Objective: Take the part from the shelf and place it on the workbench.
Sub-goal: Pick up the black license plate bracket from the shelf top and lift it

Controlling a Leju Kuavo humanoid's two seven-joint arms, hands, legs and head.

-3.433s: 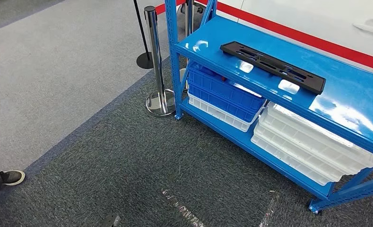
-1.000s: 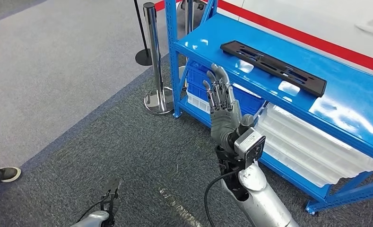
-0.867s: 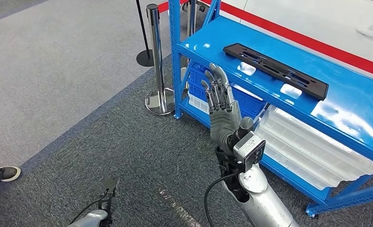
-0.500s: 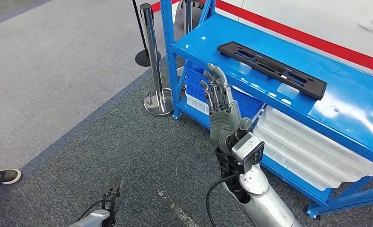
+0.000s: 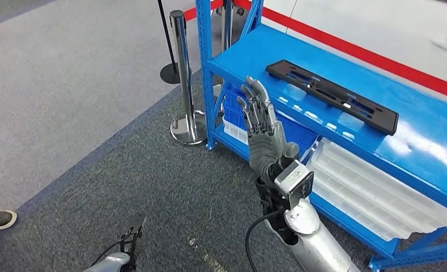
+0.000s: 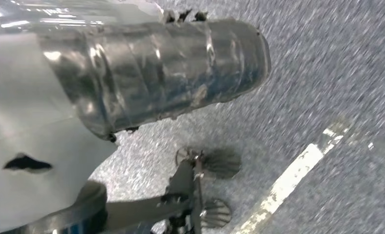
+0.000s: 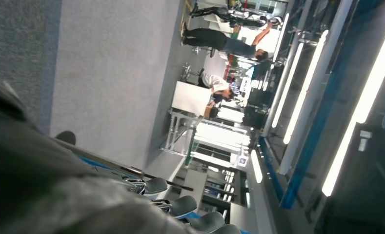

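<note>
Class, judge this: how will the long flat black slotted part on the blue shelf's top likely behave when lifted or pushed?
The long flat black slotted part looks like a rigid bar, so it probably stays stiff. Lying flat, it should not roll or tip. The glossy blue shelf top shows reflections, so a push would likely make it slide. Gripped at one end, its length may make it sag.

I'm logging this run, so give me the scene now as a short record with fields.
part: long black slotted part lying flat on the top of the blue shelf, untouched
right hand: right hand raised, fingers straight, in front of the shelf edge, holding nothing
lower shelf: blue bin, white trays
floor: chrome post
</note>
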